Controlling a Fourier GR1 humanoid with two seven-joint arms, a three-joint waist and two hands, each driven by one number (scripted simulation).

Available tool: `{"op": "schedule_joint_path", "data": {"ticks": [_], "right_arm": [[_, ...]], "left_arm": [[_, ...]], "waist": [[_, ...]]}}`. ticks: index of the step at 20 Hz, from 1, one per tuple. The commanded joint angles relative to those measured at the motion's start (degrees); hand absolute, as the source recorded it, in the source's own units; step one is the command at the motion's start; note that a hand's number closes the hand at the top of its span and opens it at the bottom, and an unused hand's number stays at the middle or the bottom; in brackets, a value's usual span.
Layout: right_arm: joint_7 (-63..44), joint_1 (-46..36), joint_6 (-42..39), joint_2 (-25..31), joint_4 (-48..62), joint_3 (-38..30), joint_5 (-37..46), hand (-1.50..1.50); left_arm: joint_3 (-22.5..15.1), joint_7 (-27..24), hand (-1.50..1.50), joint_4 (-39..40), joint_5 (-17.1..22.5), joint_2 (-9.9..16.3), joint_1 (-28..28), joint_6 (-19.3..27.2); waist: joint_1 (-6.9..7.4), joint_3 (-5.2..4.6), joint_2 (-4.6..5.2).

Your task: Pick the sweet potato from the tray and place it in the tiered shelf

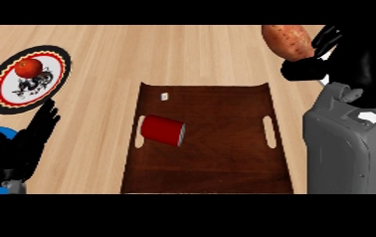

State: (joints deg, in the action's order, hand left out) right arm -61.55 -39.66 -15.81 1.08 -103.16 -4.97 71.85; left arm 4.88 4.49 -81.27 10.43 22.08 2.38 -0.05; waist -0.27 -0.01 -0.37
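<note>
A view from above onto a pale wooden worktop. At the upper right, the right robot hand, black, has its fingers curled round a sweet potato, reddish brown with pale speckles, held above the bare wood and clear of the tray; most of the potato shows to the left of the fingers. Below that hand its grey forearm fills the right edge. Down and to the left of the right robot hand lies a dark brown wooden tray with a slot handle on each side. On the tray, well to the left of the held potato and lower, a red can lies on its side near the left slot; no label or writing can be read on it. A small white object, too small to identify, sits near the tray's upper left corner. The left robot hand rests at the left edge, fingers straight and pointing up, holding nothing. Just above its fingertips is a round plate with a black and red rim and a dark pattern on white, no legible writing; a red tomato sits on it.
</note>
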Motion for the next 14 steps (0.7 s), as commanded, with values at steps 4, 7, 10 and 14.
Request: {"op": "schedule_joint_path", "data": {"ticks": [4, 7, 10, 14], "right_arm": [[-11.5, -8.4, -10.6, -0.1, -11.5, -1.1, 5.0, 1.50], [-11.2, -11.6, -10.2, -1.0, -10.2, -1.3, 6.1, 1.50], [-10.0, -18.2, -13.8, 2.6, -8.5, -4.7, 8.6, 1.50], [-4.0, -19.3, -17.1, 9.0, -4.7, -10.1, 9.9, 1.50]], "left_arm": [[0.3, -0.5, 0.00, -0.1, -0.8, -0.9, 0.0, 0.1], [1.7, -3.4, 0.00, 4.5, -0.8, 0.5, -1.7, -2.4], [0.9, -0.3, 0.00, -2.3, -0.7, -0.2, 2.0, -1.2], [1.2, -2.3, 0.00, 2.1, -1.6, -0.9, 0.4, -1.1]], "waist": [[-0.01, -0.05, -0.11], [0.10, -0.09, 0.17], [0.63, -0.06, -0.08], [-0.16, -0.09, 0.05]]}}
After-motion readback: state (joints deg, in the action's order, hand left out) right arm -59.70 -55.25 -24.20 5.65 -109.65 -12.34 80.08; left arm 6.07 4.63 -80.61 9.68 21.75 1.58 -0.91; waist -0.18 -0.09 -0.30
